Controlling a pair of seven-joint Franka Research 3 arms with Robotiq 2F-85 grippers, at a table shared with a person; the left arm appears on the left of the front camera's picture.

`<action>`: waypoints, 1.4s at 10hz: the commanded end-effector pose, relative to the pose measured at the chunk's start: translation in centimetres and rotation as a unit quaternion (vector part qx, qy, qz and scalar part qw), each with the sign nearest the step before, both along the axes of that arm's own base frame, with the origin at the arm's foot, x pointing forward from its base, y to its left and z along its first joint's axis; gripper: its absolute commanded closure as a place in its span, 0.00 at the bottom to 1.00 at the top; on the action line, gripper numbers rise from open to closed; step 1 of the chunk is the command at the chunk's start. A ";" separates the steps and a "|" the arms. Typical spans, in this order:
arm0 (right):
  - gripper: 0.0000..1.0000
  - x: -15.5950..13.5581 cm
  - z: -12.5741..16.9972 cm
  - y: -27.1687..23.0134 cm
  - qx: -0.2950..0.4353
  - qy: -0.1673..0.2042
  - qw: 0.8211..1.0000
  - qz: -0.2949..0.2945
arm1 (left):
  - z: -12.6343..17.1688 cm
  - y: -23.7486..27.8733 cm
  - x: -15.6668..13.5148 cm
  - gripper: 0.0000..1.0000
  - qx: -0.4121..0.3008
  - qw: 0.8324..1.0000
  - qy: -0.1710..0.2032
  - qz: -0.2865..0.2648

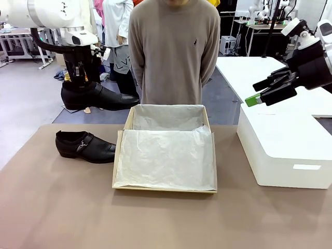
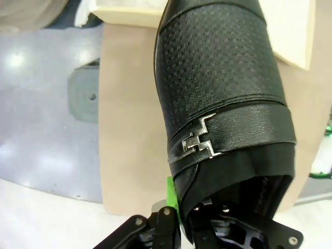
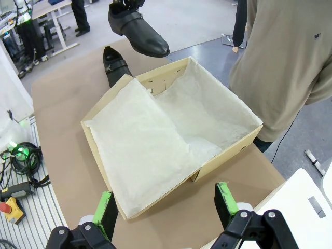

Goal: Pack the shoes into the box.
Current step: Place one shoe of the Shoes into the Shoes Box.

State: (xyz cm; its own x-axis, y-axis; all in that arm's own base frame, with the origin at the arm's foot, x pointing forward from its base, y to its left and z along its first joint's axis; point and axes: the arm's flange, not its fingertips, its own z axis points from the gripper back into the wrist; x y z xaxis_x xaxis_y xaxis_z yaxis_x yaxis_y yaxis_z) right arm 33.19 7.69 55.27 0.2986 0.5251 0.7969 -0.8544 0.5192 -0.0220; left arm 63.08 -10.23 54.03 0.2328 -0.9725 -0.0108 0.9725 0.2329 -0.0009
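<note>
While L gripper is clamped on the heel end of one shoe, held above the table at far left, step in hand = transfer of 1st shoe. Second shoe lies on table, just left of box, which is open at centre. R gripper: jaws wide, empty, far right. Next move: carry shoe right, lower into box w/o snagging tissue.

Black leather shoe embossed, slightly glossy, with metal buckle; box matt tan cardboard, lined with crinkled white tissue paper; table matt brown.
</note>
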 end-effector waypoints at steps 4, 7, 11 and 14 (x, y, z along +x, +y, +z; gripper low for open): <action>0.00 0.2 0.0 0.0 0.006 -0.005 1.000 0.007 | 0.3 0.4 0.1 1.00 0.004 1.000 -0.006 -0.002; 0.00 0.2 0.0 0.0 0.006 -0.005 1.000 0.007 | 1.3 -1.8 -0.2 1.00 0.002 1.000 0.001 0.002; 0.00 0.2 0.0 0.0 0.006 -0.005 1.000 0.007 | 2.6 -8.0 0.8 1.00 0.014 1.000 0.022 -0.013; 0.00 0.2 0.0 0.0 0.006 -0.005 1.000 0.007 | 2.4 -13.2 1.2 1.00 0.005 0.999 0.025 -0.043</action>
State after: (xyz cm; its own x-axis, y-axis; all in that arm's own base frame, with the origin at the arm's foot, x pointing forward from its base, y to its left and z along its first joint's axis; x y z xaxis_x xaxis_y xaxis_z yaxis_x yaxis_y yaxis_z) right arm 33.19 7.69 55.28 0.2985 0.5252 0.7969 -0.8542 0.5194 -0.0223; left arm 62.86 -22.64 54.83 0.1552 -0.9877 -0.0188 0.9860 0.1561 -0.0586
